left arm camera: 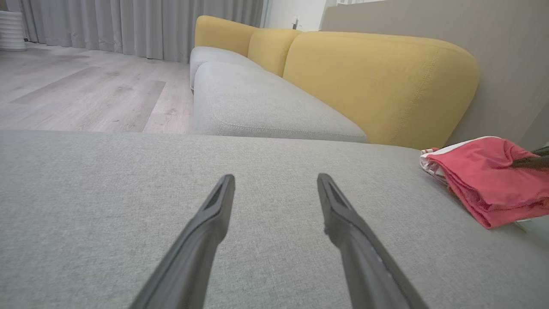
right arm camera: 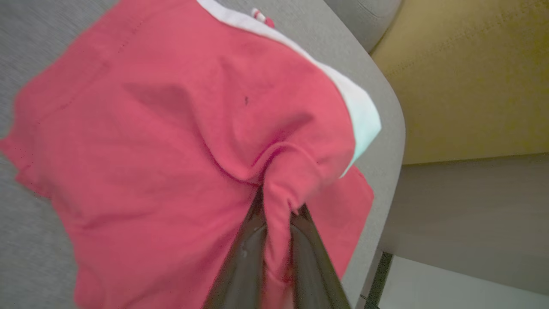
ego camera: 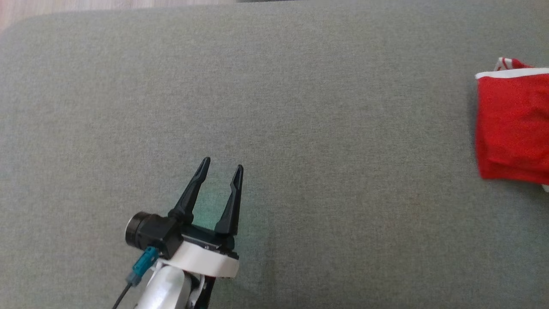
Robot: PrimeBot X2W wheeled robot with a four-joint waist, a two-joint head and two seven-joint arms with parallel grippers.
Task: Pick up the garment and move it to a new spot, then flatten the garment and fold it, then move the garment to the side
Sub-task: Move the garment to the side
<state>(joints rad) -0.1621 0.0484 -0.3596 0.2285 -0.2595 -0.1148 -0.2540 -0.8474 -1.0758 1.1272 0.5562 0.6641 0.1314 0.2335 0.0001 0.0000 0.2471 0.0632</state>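
From where I stand, the red garment [ego camera: 512, 124] lies folded in layers at the far right side of the grey cushion [ego camera: 300, 107], its white band turned toward the back, and it sits close to the cushion's rounded edge, just beside the yellow backrest [right arm camera: 463, 77]. The right gripper [right arm camera: 279, 205] is clamped on a small raised ridge of the red cloth near that edge, with the fabric bunched up between its two dark fingers. The left gripper [ego camera: 223, 163] hovers low over bare cushion well away from the garment, with its fingers spread apart and nothing between them. To my eye the fold is done and this looks like the last shift to the side. The worry is that the pinch seems to catch only the top layer: if the arm pulls or lifts from here, that layer could drag off the ones beneath and spoil the fold. With so little cushion left on that side, a push further out could also tip the stack over the edge and down beside the backrest. Cloth snagged between the fingers on release might tug the pile crooked too, and the other arm is too far off to steady it.
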